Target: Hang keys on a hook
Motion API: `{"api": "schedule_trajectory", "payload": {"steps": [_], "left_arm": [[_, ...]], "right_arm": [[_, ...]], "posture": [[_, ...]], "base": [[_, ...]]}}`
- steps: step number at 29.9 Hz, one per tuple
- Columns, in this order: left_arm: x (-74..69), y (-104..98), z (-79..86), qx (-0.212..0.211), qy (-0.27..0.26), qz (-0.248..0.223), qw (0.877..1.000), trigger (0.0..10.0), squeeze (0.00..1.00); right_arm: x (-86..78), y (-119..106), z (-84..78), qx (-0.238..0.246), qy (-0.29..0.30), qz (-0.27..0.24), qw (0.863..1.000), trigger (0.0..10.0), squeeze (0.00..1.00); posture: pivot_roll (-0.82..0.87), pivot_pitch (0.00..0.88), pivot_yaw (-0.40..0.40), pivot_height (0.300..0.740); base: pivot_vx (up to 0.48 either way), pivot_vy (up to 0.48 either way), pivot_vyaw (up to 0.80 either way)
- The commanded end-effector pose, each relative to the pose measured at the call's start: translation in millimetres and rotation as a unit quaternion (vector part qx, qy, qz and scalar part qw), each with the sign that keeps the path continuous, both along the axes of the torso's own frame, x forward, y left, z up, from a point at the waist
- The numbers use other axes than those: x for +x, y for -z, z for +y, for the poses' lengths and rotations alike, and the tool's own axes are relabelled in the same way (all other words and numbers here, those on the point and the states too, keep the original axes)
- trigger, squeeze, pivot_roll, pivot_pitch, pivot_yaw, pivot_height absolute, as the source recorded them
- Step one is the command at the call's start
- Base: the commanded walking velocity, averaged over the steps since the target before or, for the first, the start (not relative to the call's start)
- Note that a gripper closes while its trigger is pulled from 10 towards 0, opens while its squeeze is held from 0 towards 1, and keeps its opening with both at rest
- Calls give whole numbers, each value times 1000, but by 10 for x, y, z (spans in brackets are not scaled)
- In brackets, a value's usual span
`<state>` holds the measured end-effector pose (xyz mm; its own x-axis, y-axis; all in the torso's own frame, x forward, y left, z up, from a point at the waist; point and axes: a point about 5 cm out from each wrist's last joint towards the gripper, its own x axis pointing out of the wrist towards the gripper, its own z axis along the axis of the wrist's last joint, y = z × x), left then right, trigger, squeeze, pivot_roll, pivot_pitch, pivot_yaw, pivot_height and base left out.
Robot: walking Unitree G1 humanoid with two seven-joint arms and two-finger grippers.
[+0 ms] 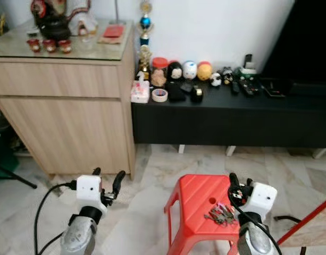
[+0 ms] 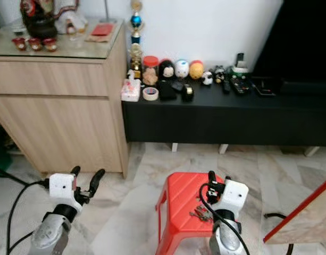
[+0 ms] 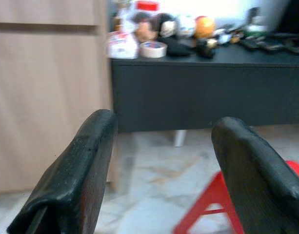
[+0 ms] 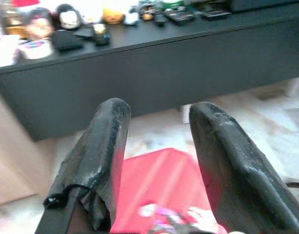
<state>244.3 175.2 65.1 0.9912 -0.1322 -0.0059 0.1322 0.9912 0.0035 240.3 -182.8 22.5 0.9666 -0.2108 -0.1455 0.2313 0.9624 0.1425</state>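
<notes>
While both arms reach forward low over the marble floor [image 1: 147, 175], the keys [image 1: 220, 214] lie loose on top of a red stool [image 1: 197, 199], toward its right side and just beside a small round hole in the seat. The right gripper [image 1: 240, 187] hovers over the stool's right edge, right next to the keys but not touching them, its two black fingers [image 4: 103, 156] spread apart with nothing between them; in the right wrist view the keys show as a blurred bunch on the red seat below the fingertips. The left gripper [image 1: 107, 179] hangs over bare floor to the left of the stool, well apart from the keys, and its fingers [image 3: 76, 175] are likewise parted and empty. Beyond the stool a long black bench [image 1: 232, 119] runs along the white wall, carrying a row of small things: a roll of tape [image 1: 159, 95], a tissue pack [image 1: 140, 92], round doll-like figures [image 1: 190, 69], a trophy [image 1: 145, 37] and some remotes [image 1: 250, 85]. To its left stands a wooden cabinet [image 1: 61, 106] with a glass top holding ornaments [image 1: 51, 24]. A black cable [image 1: 43, 210] loops from the left arm, and a red-edged board [image 1: 311, 226] leans into view at lower right.
</notes>
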Motion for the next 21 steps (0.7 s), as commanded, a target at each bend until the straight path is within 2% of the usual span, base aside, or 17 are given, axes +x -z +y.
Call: {"api": "schedule_trajectory", "payload": {"steps": [1,6,17,21], "left_arm": [[7,-22,32,12,-1,-1,1000,10000,0],[13,-36,41,11,-4,-3,1000,10000,0],[27,-52,34,4,-6,-6,1000,10000,0],[40,-108,36,-4,-7,-18,1000,10000,0]], "right_arm": [[26,-23,26,0,-2,-3,1000,10000,0],[45,-38,46,2,-6,-6,1000,10000,0],[70,-68,51,-6,-14,-11,1000,10000,0],[102,-143,72,-37,-33,-28,998,10000,0]], "posture": [[31,0,-77,740],[35,0,-79,740],[33,0,-78,740],[31,0,-79,740]], "base": [[0,-412,0],[0,-406,0],[0,0,0],[0,0,0]]}}
